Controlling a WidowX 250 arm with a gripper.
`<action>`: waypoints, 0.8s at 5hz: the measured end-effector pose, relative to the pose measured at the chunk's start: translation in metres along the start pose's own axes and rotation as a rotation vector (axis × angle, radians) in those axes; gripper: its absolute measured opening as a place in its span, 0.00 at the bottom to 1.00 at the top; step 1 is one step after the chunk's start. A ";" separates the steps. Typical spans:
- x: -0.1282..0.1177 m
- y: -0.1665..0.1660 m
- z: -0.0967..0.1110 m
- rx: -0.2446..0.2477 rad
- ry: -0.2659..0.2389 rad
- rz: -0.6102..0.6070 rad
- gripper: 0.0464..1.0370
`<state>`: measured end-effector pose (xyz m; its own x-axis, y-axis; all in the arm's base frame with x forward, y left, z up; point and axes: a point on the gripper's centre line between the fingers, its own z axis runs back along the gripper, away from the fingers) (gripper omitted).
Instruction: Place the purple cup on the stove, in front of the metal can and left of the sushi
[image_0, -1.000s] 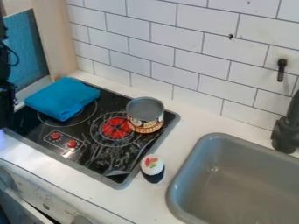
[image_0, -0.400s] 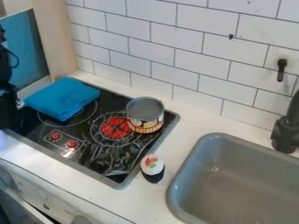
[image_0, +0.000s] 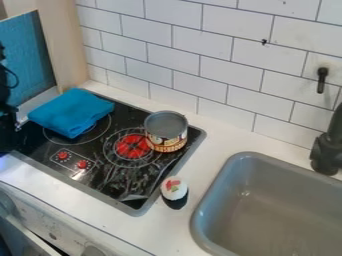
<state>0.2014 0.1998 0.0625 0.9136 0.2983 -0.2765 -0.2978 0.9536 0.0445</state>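
Your black gripper (image_0: 8, 126) is at the view's left edge, folded blue cloth (image_0: 70, 112) just right of it; can't tell if clenched or released.

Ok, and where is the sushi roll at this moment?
In the camera view, the sushi roll stands on the white counter, just beyond the stove's near right corner, between the stove and the sink.
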 end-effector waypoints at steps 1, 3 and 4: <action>0.003 0.001 -0.004 -0.003 0.012 0.018 0.96; 0.009 -0.003 -0.008 -0.019 0.002 0.011 0.93; 0.015 -0.010 -0.006 -0.017 -0.021 -0.005 0.61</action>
<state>0.2168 0.1948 0.0523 0.9205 0.2947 -0.2565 -0.2980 0.9542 0.0269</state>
